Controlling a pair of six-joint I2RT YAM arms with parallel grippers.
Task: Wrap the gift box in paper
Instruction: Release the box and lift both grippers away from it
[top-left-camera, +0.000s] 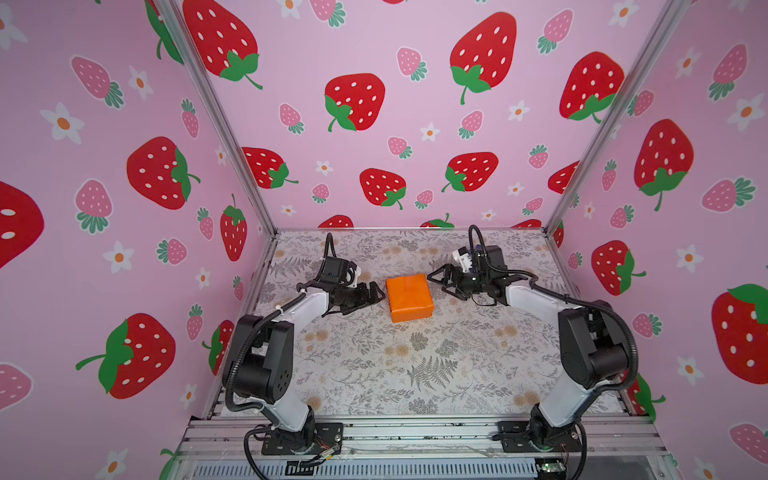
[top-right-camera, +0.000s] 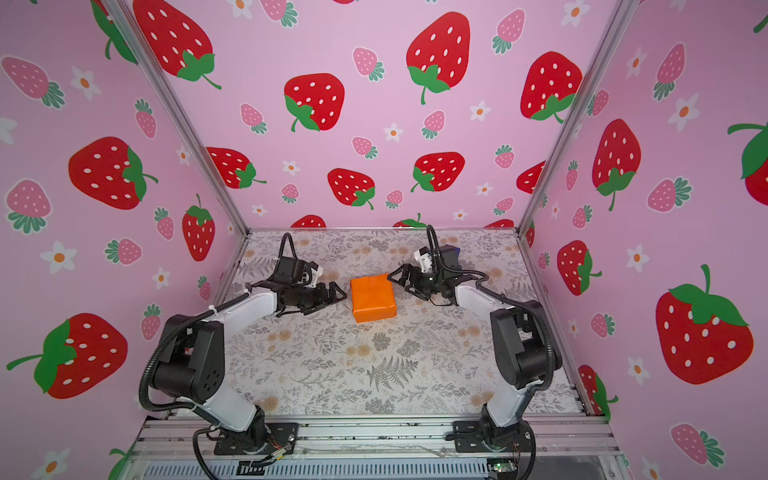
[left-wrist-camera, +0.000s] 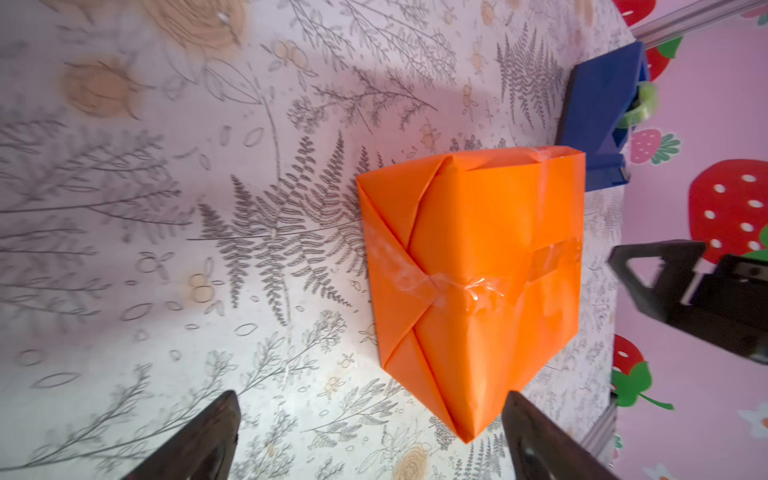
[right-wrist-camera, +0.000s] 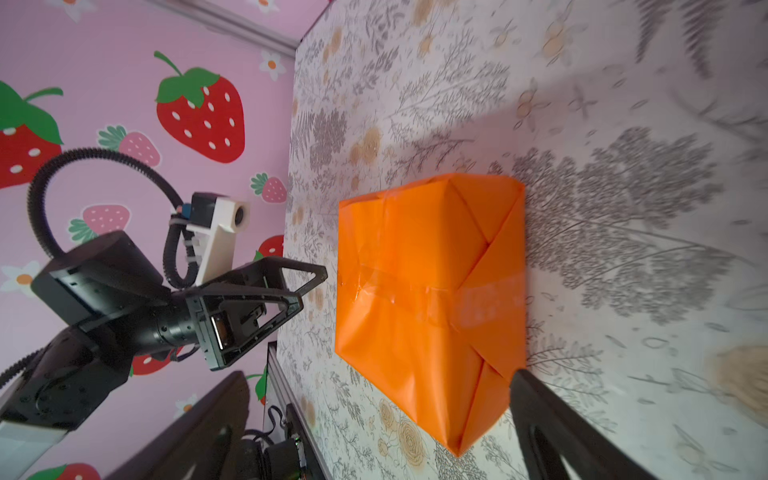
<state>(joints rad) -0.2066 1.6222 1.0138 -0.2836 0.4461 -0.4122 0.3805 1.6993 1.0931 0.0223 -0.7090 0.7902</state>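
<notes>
Two pincers of mine flank the gift box (top-left-camera: 409, 296), wrapped in the paper (top-right-camera: 372, 297), lying on the table (top-left-camera: 415, 374) toward its far side. My left gripper (top-left-camera: 379, 294) gapes wide just left of it; my right gripper (top-left-camera: 437, 282) gapes wide just right.

Pink walls (top-left-camera: 374, 50) printed with red and pale strawberries and white flowers enclose the cell. Aluminium posts (top-left-camera: 217, 112) rise at eleven and one o'clock. The surface (top-left-camera: 415, 365) wears a grey-and-tan fern print; a metal rail (top-left-camera: 415, 432) edges six o'clock.
</notes>
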